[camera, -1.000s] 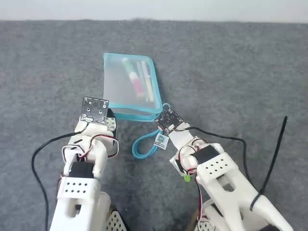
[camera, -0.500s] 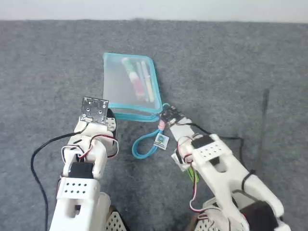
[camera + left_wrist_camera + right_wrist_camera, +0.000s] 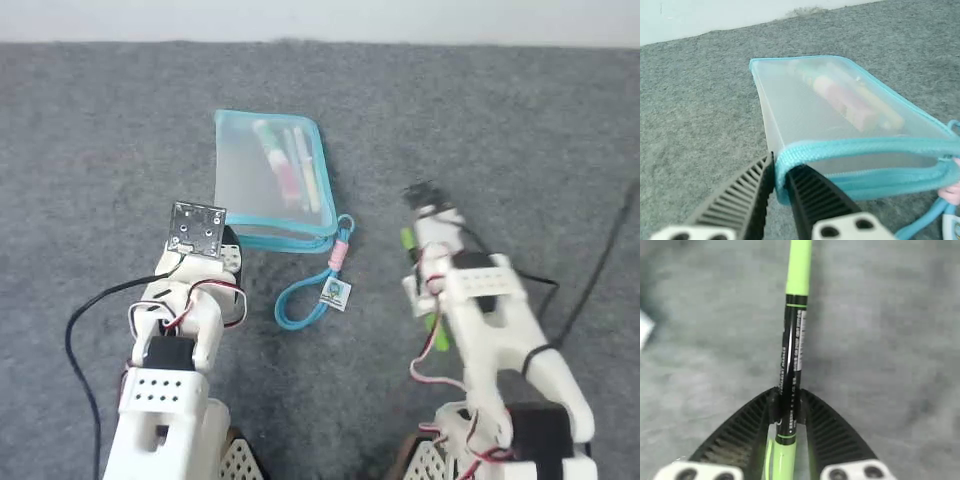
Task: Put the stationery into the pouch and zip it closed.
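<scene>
I see the L gripper (image 3: 779,169) clamped tight on the pouch (image 3: 262,175), on its teal zip edge at the lower-left corner in the high view. Pouch lies upper centre on grey carpet (image 3: 520,120), pens (image 3: 290,170) inside, blue loop (image 3: 298,302) below it. R gripper (image 3: 790,396) grips a green/black pen (image 3: 796,325), right of centre, well apart from the pouch.

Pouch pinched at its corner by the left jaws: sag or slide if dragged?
Probably floppy: the pouch is thin translucent film, so it likely sags beyond the pinched corner. Likely light; the pens inside may shift. The fuzzy mat should resist sliding.
</scene>
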`<action>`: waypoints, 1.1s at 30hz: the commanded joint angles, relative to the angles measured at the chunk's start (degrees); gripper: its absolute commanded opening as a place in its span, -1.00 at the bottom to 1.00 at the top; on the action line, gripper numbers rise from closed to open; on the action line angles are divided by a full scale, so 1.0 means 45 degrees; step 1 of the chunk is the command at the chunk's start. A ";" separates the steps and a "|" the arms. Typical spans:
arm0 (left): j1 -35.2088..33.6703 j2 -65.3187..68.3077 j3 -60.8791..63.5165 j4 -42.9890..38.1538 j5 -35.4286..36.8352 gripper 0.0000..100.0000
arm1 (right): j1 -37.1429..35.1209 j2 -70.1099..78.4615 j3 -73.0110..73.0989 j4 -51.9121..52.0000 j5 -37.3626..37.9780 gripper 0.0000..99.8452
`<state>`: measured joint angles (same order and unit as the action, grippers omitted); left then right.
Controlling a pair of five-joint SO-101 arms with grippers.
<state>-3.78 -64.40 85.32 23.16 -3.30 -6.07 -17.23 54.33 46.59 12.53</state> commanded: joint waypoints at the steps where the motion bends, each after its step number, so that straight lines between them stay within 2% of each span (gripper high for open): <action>1: 0.0117 -0.0078 -0.0264 -0.0020 -0.0117 -0.98 | 0.1221 -0.0186 -0.1368 0.0107 0.0078 -0.99; 6: 0.0117 -0.0078 -0.0264 -0.0039 -0.0117 -0.98 | 0.1182 -0.0049 -0.1700 -0.0635 0.0078 -0.97; 11: 0.0117 -0.0078 -0.0264 -0.0020 -0.0117 -0.98 | 0.1201 -0.0049 -0.1700 -0.0654 -0.0469 -0.59; 13: 0.0117 -0.0078 -0.0264 -0.0020 -0.0117 -0.98 | 0.1416 -0.0127 -0.1602 -0.0576 -0.0488 -0.53; 19: 0.0117 -0.0078 -0.0264 -0.0039 -0.0117 -0.98 | 0.1182 -0.0029 -0.1328 0.0361 0.0117 -0.70; 25: 0.0078 -0.0078 -0.0264 -0.0020 -0.0117 -0.98 | 0.0205 -0.0029 -0.0449 0.0049 0.0176 -0.71; 33: 0.0039 -0.0078 -0.0264 -0.0020 -0.0117 -0.98 | 0.0244 0.1944 -0.0977 0.0303 0.0117 -0.71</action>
<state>-3.78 -64.40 85.32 23.16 -3.30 -4.22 -11.43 52.75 47.12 12.26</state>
